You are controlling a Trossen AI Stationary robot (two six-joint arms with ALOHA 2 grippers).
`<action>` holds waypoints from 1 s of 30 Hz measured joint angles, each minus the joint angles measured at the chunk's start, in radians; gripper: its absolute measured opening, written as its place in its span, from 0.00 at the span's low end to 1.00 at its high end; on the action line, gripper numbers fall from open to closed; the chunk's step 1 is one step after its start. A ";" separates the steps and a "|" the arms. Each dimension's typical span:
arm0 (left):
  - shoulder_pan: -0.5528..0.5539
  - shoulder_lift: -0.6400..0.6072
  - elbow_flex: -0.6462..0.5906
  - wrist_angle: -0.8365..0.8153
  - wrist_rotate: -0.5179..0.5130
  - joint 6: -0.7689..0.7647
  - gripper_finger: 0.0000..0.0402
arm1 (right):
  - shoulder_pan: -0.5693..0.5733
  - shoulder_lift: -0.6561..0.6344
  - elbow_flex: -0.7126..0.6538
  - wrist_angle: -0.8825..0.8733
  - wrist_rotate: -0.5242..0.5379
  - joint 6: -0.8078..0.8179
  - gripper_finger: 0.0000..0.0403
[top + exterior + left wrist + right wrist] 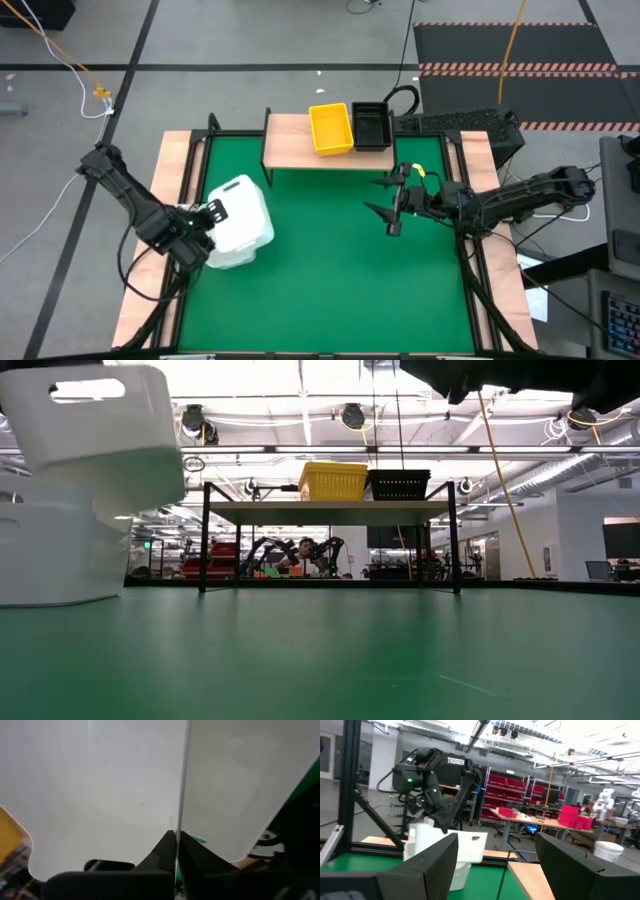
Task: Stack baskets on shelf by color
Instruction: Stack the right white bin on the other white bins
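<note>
Looking down, you see the left gripper [205, 215] pinching a white basket's [243, 212] wall, lifted above another white basket [228, 256] (contents hidden). The shelf [290, 140], upper centre, carries an empty yellow basket [331, 129] touching an empty black basket [371, 126]. Right gripper [391, 205] hangs spread.

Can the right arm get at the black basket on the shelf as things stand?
Probably yes. The right gripper hangs open and empty over the mat just in front of the shelf, and the black basket sits at the shelf's near right end with nothing between them.
</note>
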 joint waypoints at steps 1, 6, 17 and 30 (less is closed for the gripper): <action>0.004 0.000 -0.002 0.001 0.016 -0.006 0.02 | -0.002 0.005 0.000 0.002 -0.014 0.008 0.64; 0.009 0.000 -0.004 0.001 0.070 -0.029 0.04 | -0.009 0.062 0.001 0.047 -0.060 0.048 0.64; 0.008 -0.065 -0.004 0.002 0.201 -0.104 0.01 | -0.050 0.240 0.002 0.204 -0.088 0.075 0.64; -0.073 -0.109 -0.126 0.000 0.284 -0.109 0.01 | -0.060 0.249 0.002 0.220 -0.111 0.074 0.64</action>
